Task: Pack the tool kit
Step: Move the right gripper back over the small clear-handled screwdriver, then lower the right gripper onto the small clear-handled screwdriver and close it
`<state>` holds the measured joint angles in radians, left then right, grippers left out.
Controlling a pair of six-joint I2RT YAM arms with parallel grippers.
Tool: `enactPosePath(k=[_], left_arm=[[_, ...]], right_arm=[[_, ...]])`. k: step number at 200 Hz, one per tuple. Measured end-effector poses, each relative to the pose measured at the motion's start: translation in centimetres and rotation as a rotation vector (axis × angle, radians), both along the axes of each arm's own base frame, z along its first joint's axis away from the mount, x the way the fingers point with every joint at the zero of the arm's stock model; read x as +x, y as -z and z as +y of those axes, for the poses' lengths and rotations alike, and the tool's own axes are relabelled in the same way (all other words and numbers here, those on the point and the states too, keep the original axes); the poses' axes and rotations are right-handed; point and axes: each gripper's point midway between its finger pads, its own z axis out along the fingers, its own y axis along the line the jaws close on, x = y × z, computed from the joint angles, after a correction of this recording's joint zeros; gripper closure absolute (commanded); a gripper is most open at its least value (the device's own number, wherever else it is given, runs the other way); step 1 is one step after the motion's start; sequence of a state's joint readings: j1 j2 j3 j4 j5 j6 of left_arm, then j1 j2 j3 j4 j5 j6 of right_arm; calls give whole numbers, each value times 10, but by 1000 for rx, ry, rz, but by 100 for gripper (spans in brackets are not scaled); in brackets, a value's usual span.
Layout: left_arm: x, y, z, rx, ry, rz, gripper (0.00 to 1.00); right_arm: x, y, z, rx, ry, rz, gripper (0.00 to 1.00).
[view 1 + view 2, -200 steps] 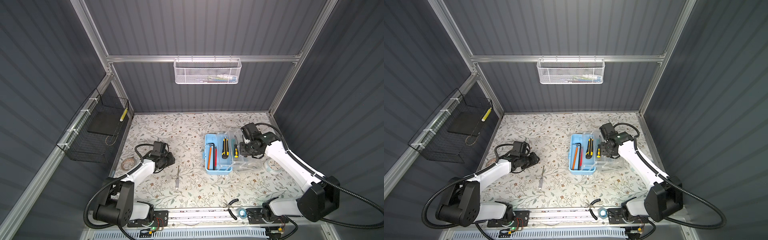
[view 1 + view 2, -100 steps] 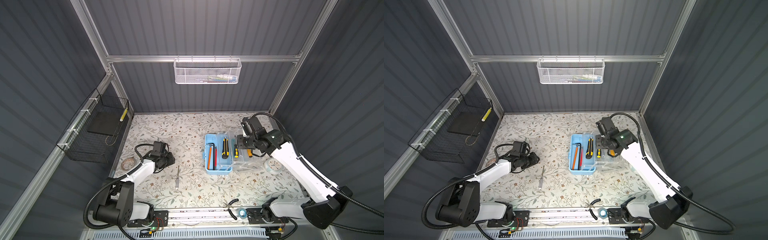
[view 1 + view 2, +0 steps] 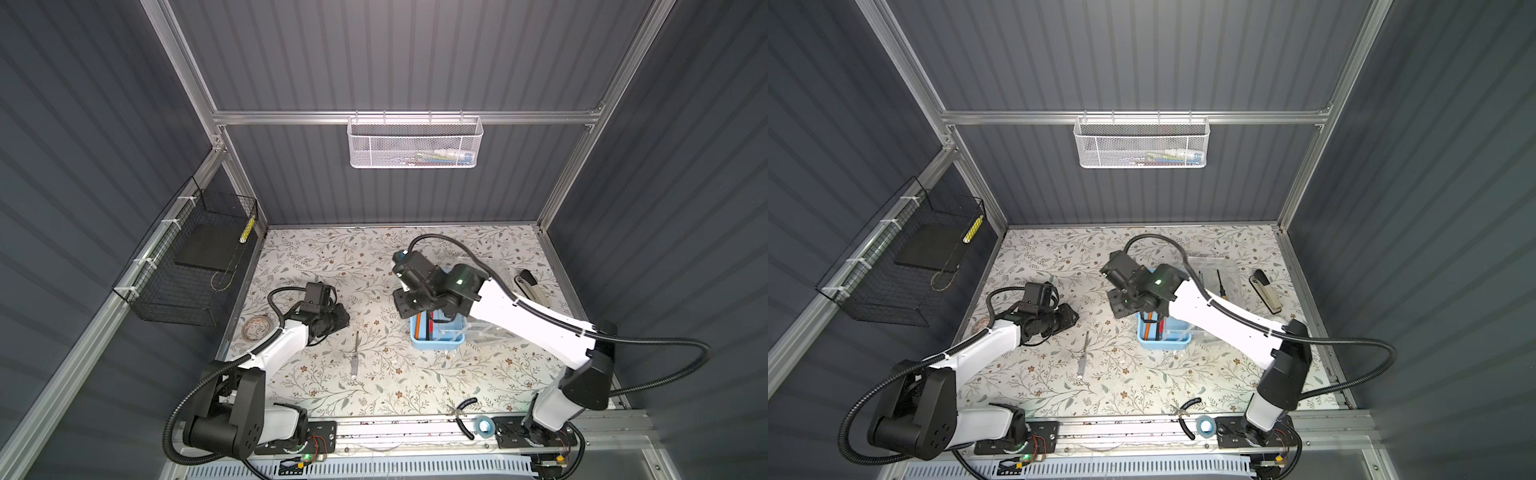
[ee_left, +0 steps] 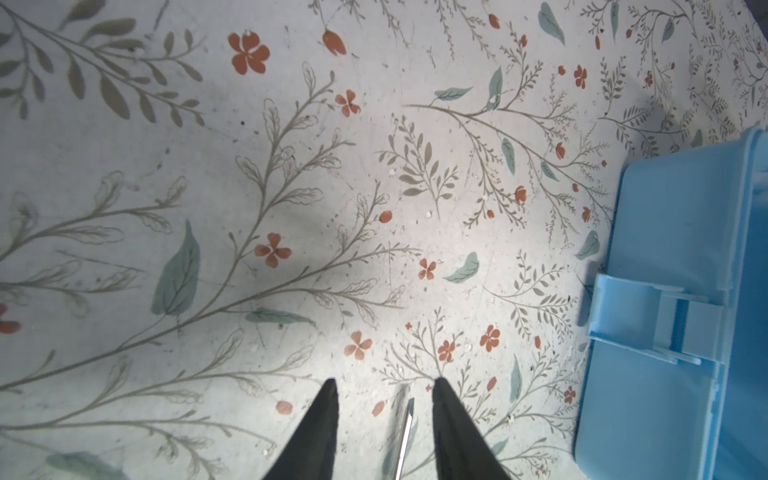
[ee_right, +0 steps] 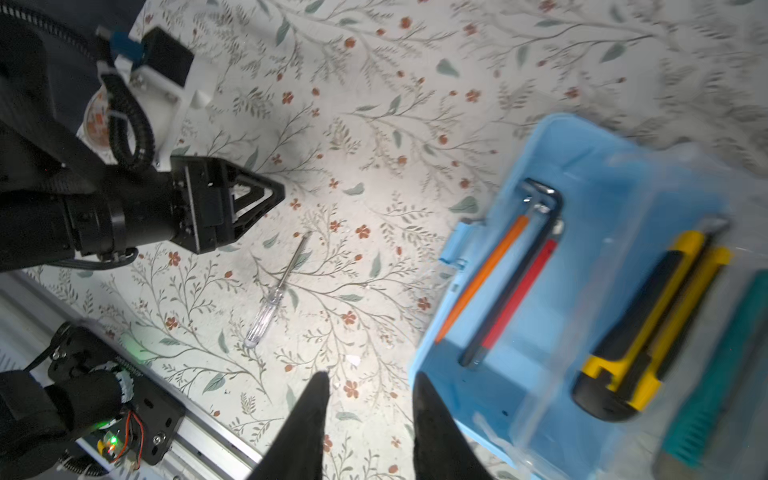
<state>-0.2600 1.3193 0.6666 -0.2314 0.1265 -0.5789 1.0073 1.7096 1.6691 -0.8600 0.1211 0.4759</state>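
**A:** While both arms are hanging over the floral worktop (image 3: 374,386) in both top views, where is the tool kit (image 3: 436,343) sitting?

**B:** It is sitting a little right of the worktop's middle, well apart from every edge, with its far end hiding under the right arm. The tool kit (image 3: 1163,344) is showing as a light-blue box, with orange and red shafts peeking out. The right gripper (image 3: 406,309) is hovering just beside the kit's left side. The left gripper (image 3: 344,319) is hanging low, left of the middle. A clear-handled screwdriver (image 3: 355,353) is lying on the worktop between the two.

**A:** What is the left wrist view giving?

**B:** The left gripper (image 4: 384,382) is standing partly open, its fingers apart and holding nothing. The screwdriver's blade (image 4: 409,415) is lying on the worktop below the gap. The kit's smooth blue side wall (image 4: 673,228) is filling one side of the picture, with its latch (image 4: 648,324) sticking out.

**A:** And the right wrist view?

**B:** The right gripper (image 5: 370,378) is standing partly open too, and empty. It is hanging over bare worktop just beside a corner of the kit (image 5: 590,166). Inside, orange, black and red hex keys (image 5: 513,274) are lying side by side in one compartment. A yellow-and-black utility knife (image 5: 631,332) is lying next to them, with clear plastic blurring over it. Any print on the knife is too blurred to read. From here the screwdriver (image 5: 278,286) is lying clear of the left gripper (image 5: 266,195), touching neither finger.
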Motion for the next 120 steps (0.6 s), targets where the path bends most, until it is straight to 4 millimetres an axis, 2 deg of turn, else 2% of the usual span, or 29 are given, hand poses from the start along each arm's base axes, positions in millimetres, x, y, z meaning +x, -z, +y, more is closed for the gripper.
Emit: enactPosePath(k=[25, 66, 120], left_arm=[[-3, -2, 2, 4, -4, -8, 60], [-8, -7, 8, 25, -19, -15, 60], [-8, -16, 24, 25, -70, -36, 59]], right_arm=[[-14, 35, 32, -6, -74, 99, 63], [-26, 85, 59, -12, -130, 257, 60], [-39, 118, 100, 65, -144, 448, 64]])
